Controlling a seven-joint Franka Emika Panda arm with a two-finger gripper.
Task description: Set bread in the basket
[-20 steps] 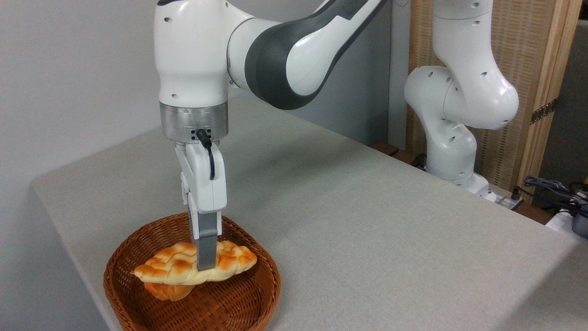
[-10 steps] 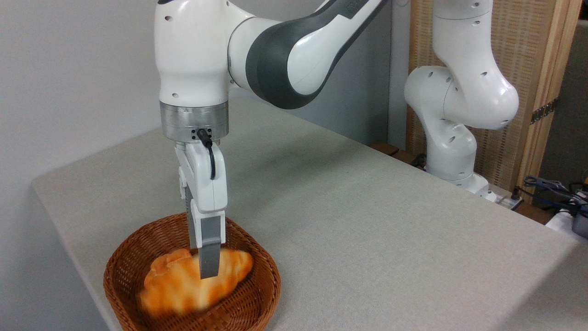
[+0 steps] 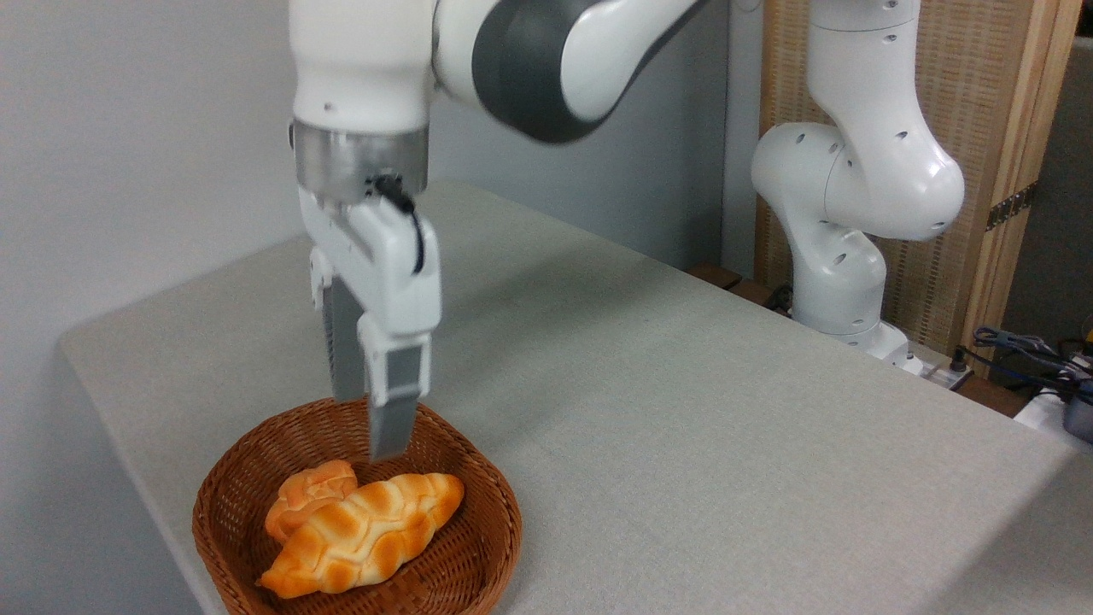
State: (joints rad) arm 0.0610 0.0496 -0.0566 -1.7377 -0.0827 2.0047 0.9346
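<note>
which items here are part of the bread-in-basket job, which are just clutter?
Job:
- bread, lying in the basket
- basket
- gripper, open above it

Clutter:
- round bun, also in the basket
- cables at far right

Glossy white arm (image 3: 854,171) shells, dark grey joint band at top centre. Silver wrist ring with short black cable (image 3: 408,224). White gripper (image 3: 369,427), grey fingers (image 3: 391,418).

Even, soft, moderately bright illumination is noted, with no glare. A faint diffuse shadow is cast on the surface (image 3: 598,359) beneath the arm, toward its far edge. Slight motion blur is observed on the end effector (image 3: 369,423) and wrist. The remainder is rendered sharp; no edge distortion is evident.
</note>
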